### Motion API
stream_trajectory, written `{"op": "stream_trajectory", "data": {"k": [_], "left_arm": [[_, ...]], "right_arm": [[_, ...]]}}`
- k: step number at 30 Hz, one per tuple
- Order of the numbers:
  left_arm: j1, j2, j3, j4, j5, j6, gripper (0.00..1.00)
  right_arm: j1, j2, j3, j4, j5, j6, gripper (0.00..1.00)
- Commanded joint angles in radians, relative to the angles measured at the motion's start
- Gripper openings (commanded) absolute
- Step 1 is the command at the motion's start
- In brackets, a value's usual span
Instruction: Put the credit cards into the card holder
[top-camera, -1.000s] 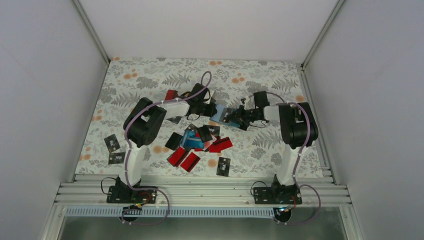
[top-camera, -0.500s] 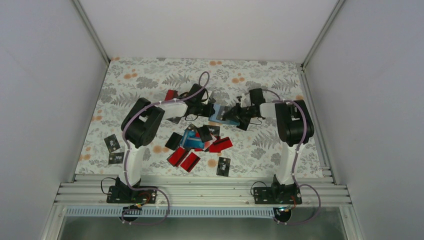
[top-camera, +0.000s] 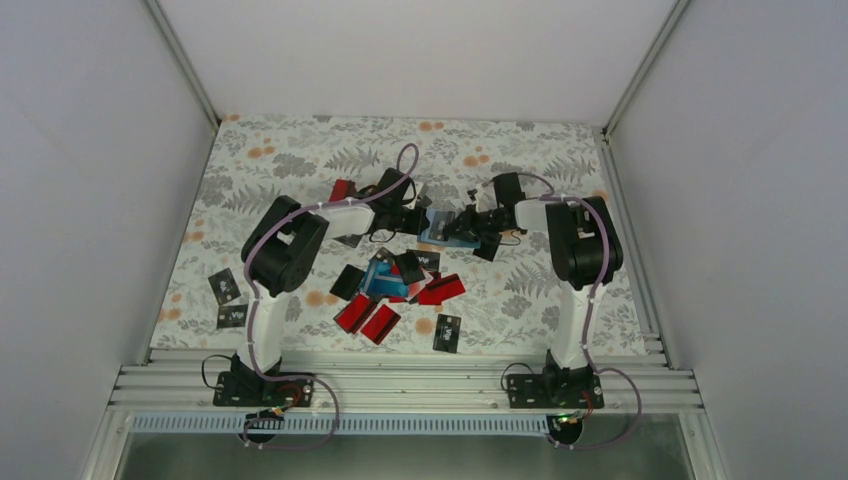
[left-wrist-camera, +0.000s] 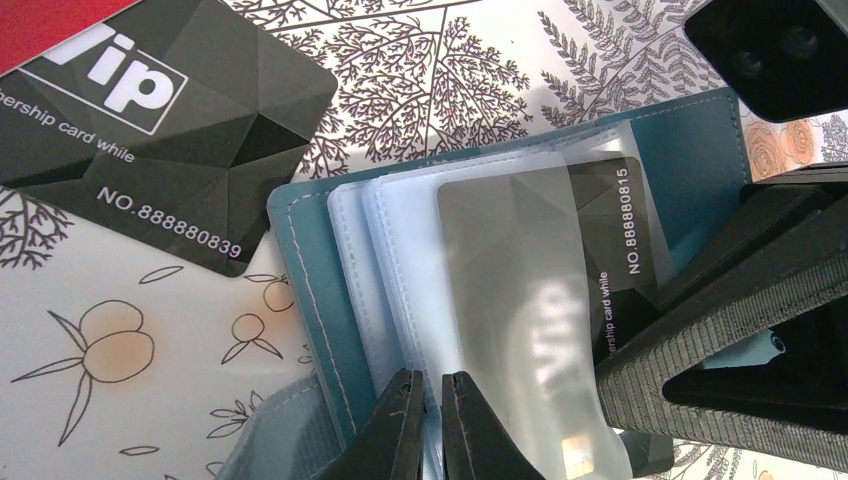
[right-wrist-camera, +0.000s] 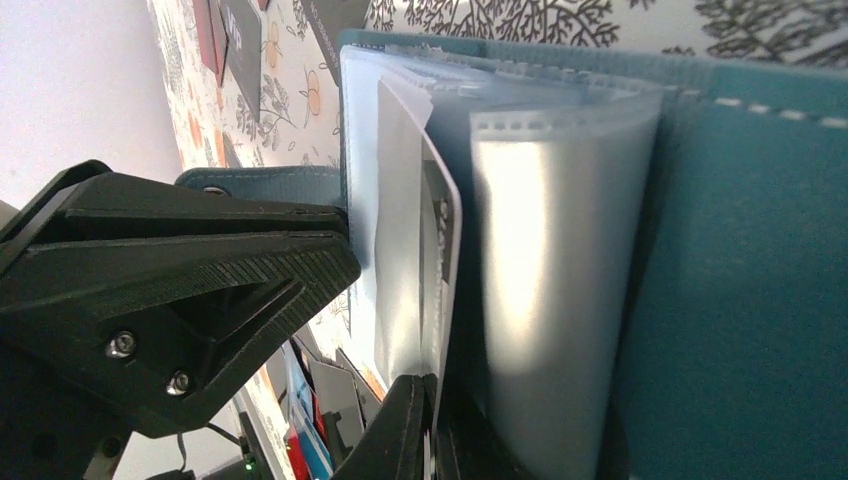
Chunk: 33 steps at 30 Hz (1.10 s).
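The teal card holder (top-camera: 436, 228) lies open on the floral mat between both grippers, its clear sleeves fanned out (left-wrist-camera: 400, 250). My left gripper (left-wrist-camera: 431, 400) is shut on the edge of a clear sleeve of the card holder (left-wrist-camera: 310, 290). My right gripper (right-wrist-camera: 432, 395) is shut on a black credit card (right-wrist-camera: 447, 235), held edge-on and partly slid into a sleeve. In the left wrist view that black card (left-wrist-camera: 615, 215) shows through the sleeve, with the right gripper's fingers (left-wrist-camera: 730, 320) behind it. More credit cards, red, black and blue, lie piled (top-camera: 400, 280) in front of the holder.
A loose black Vip card (left-wrist-camera: 170, 130) lies on the mat beside the holder, a red card (left-wrist-camera: 50, 20) over its corner. Single black cards lie at the left (top-camera: 225, 287) and near the front (top-camera: 447, 332). White walls close in the mat.
The right gripper has moved left with the black card, closing on the holder and pushing the card deeper into the sleeve. The left gripper has barely moved.
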Motion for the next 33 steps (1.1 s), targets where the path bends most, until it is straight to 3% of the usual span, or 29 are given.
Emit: {"op": "stream_trajectory", "data": {"k": [1, 3, 12, 20, 33], "left_arm": [[-0.017, 0.025, -0.028, -0.129, -0.004, 0.012, 0.07], [-0.017, 0.024, -0.025, -0.132, -0.005, 0.016, 0.07], [-0.017, 0.023, -0.015, -0.146, -0.019, 0.033, 0.07], [-0.017, 0.018, -0.006, -0.155, -0.036, 0.047, 0.07], [-0.017, 0.034, -0.001, -0.143, -0.044, 0.052, 0.06]], "right_arm": [[0.025, 0.022, 0.021, -0.118, 0.058, -0.083, 0.05], [0.025, 0.039, 0.048, -0.154, 0.051, -0.115, 0.05], [0.025, 0.04, 0.104, -0.213, 0.093, -0.144, 0.28], [0.033, -0.013, 0.102, -0.255, 0.241, -0.121, 0.54], [0.078, -0.081, 0.136, -0.327, 0.451, -0.092, 0.66]]}}
